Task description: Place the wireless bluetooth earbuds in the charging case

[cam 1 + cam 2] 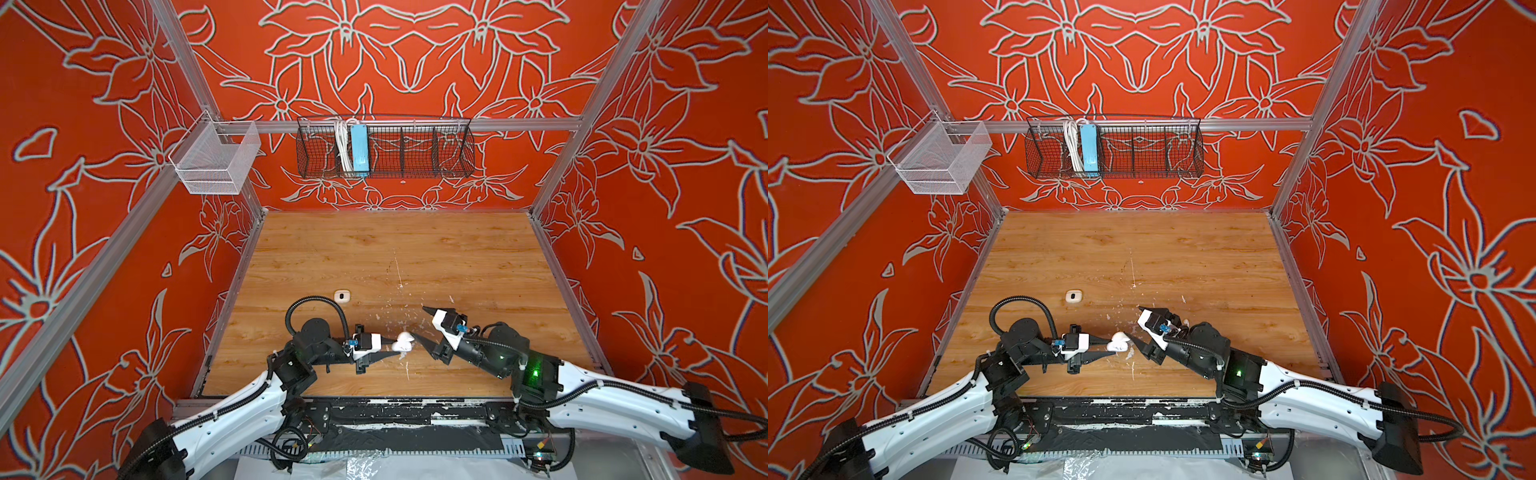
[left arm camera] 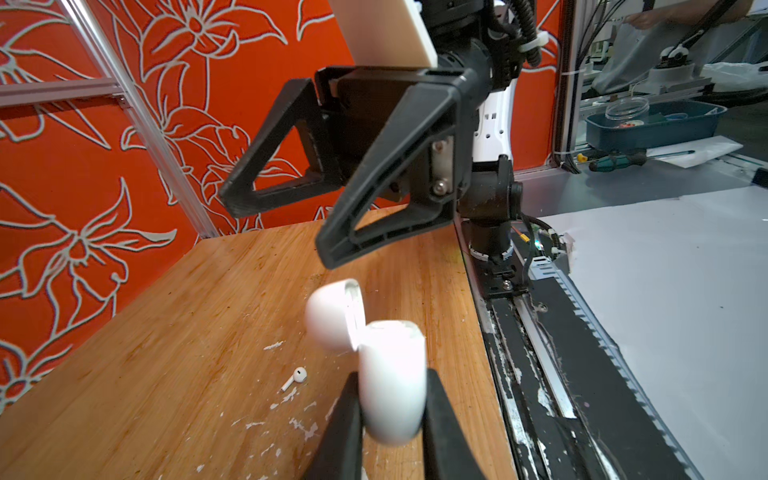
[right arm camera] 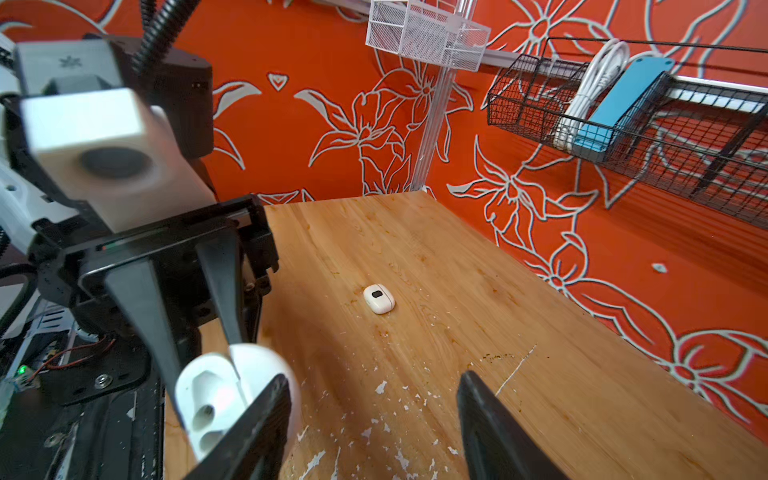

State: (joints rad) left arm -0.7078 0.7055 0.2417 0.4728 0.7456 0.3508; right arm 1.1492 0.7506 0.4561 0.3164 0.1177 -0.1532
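A: Left end effector (image 2: 392, 378) sits closest to the left wrist camera, its two black fingers clamped on the flanks of the charging case (image 2: 388, 349), whose lid is swung open.

B: Sockets?

A: Both look empty from the right wrist view. One earbud (image 2: 298, 375) lies on the table (image 3: 415, 257) near the case, on its lid side, not touching it. I can't find the second one.

B: And the right end effector (image 3: 374, 379)?

A: Jaws apart, nothing between them, hanging just beside the case's lid.

B: How would that earbud handle?

A: I'd guess it's nearly weightless, hard and glossy, so it may squirt out of a pinch or skate over the wood. It's best taken across the round head, leaving the stem free to drop into a socket.

B: The case?

A: It's a smooth, rigid shell, and a grip low on the body leaves the hinge clear. Ignore the cream case (image 3: 378, 298) with the dark oval, well apart from the charging case.
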